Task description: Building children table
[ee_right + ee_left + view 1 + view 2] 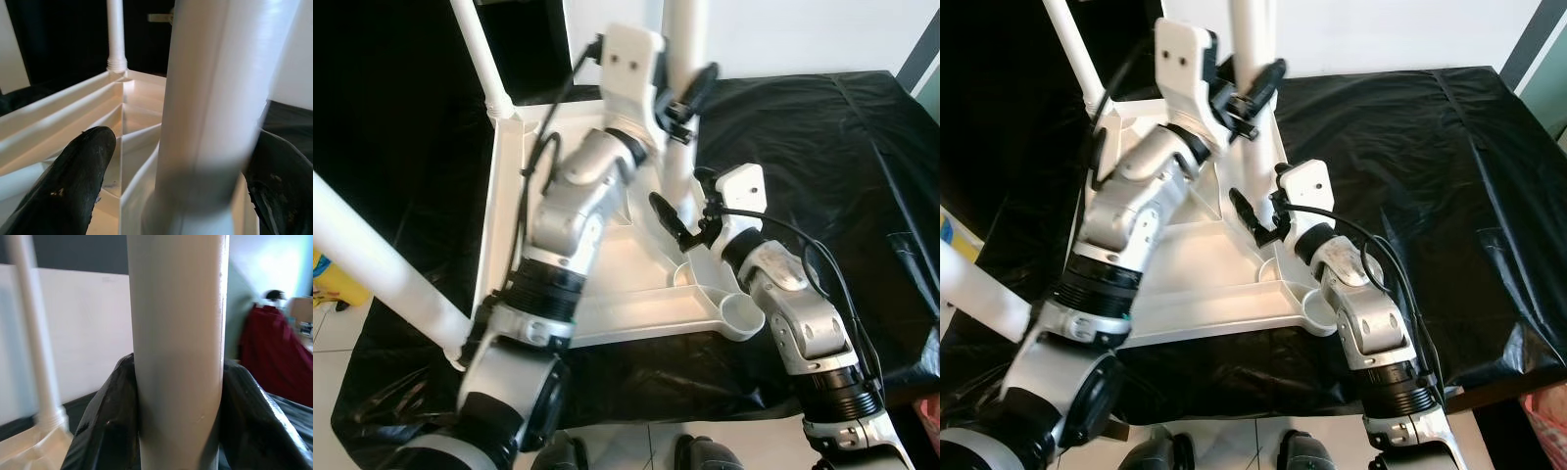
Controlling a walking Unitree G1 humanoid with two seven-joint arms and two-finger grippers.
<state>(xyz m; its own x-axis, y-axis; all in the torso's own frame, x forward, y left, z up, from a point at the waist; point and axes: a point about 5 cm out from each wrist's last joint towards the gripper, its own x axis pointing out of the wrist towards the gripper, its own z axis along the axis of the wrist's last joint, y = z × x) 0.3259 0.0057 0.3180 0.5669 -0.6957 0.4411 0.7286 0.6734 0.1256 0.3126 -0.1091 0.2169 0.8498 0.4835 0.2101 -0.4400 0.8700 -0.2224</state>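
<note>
A white plastic table [626, 284] lies upside down on a black sheet. Its far right leg [683, 39] stands upright. My left gripper [683, 103] is shut on this leg partway up; in the left wrist view the black fingers [105, 426] press against both sides of the leg [176, 333]. My right gripper [690, 230] is lower, open around the leg's base, and its fingers [73, 186] stand apart from the leg [210, 98]. The near right corner socket [741, 313] holds no leg.
Two more legs stand in the table, one at the far left corner [480, 54] and one at the near left [372, 264]. The black sheet [822, 147] spreads out to the right. A yellow object [328, 279] lies on the floor at left.
</note>
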